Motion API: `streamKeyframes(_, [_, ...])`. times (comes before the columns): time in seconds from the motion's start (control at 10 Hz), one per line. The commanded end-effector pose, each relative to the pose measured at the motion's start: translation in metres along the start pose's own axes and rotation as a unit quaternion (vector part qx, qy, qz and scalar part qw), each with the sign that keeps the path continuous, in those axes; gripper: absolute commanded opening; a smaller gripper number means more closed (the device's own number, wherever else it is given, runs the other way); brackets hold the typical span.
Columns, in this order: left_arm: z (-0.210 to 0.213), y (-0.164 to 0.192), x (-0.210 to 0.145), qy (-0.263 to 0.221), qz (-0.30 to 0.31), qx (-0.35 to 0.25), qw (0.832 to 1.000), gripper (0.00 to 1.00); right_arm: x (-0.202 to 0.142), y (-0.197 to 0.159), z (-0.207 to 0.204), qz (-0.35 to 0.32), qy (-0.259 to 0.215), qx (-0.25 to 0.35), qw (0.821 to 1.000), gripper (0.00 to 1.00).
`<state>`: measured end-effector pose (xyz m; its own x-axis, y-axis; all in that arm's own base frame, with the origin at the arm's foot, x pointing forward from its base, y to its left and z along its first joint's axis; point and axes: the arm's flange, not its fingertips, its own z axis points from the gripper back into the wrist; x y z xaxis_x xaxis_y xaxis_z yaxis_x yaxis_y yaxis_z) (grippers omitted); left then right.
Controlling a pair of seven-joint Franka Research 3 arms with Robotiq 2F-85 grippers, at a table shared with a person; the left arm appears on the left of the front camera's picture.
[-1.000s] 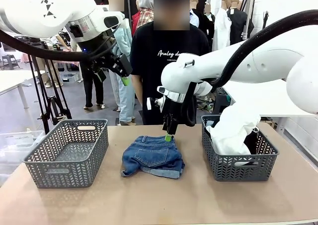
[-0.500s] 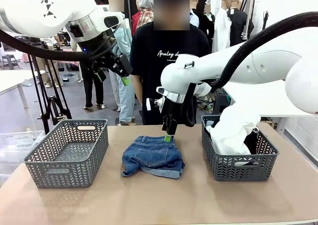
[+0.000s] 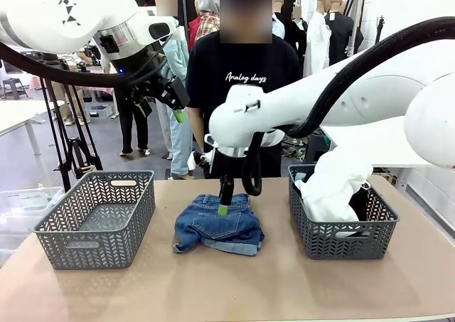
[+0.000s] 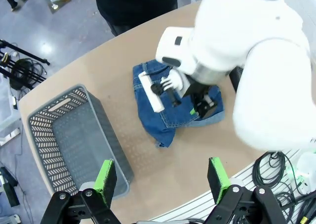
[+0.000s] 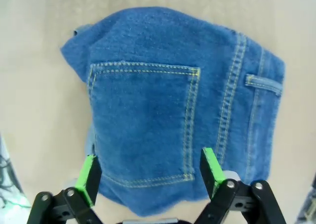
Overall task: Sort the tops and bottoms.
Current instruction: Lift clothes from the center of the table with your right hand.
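While the denim shorts point(image 3: 219, 224) lie folded flat on the table point(image 3: 227, 286), midway between the two baskets, we have our right gripper point(image 3: 223, 210) directly over them, fingers pointing straight down at the waistband side, the edge farther from us. From the right wrist camera the shorts point(image 5: 173, 105) sit square beneath the spread fingers point(image 5: 89, 177), whose green pads straddle the back pocket point(image 5: 143, 122); the jaws are wide apart and hold nothing. The garment's long axis runs across the table, from one basket toward the other, and our fingers look set roughly across that line, though we cannot tell whether the tips already touch the cloth.

Left of the shorts stands the empty grey basket point(image 3: 96, 219); right of them the other basket point(image 3: 341, 226) already holds the white top point(image 3: 334, 187). Our left gripper point(image 3: 179, 109) hangs high above and left of the shorts, its fingers point(image 4: 104, 177) spread and empty, so the right arm is plainly the nearer one. We judge the next move a short drop and pinch on the denim
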<state>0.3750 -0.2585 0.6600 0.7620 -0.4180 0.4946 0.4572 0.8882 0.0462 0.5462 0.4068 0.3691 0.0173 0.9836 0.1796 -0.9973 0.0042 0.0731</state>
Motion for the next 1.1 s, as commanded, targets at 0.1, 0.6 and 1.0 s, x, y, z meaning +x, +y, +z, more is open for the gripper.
streamKeyframes(0.1, [0.0,0.002,0.0,-0.002,0.002,0.0,1.0,0.96,0.011,-0.01,-0.014,-0.052,0.052,-0.026,0.997,1.0])
streamKeyframes(0.6, [0.0,0.002,0.0,-0.002,0.002,0.0,1.0,0.96,0.017,-0.015,-0.031,-0.047,0.074,-0.009,0.996,1.0])
streamKeyframes(1.0, [0.0,0.002,0.0,-0.002,0.002,0.0,1.0,0.96,0.015,-0.019,-0.031,-0.051,0.073,0.04,0.995,1.0])
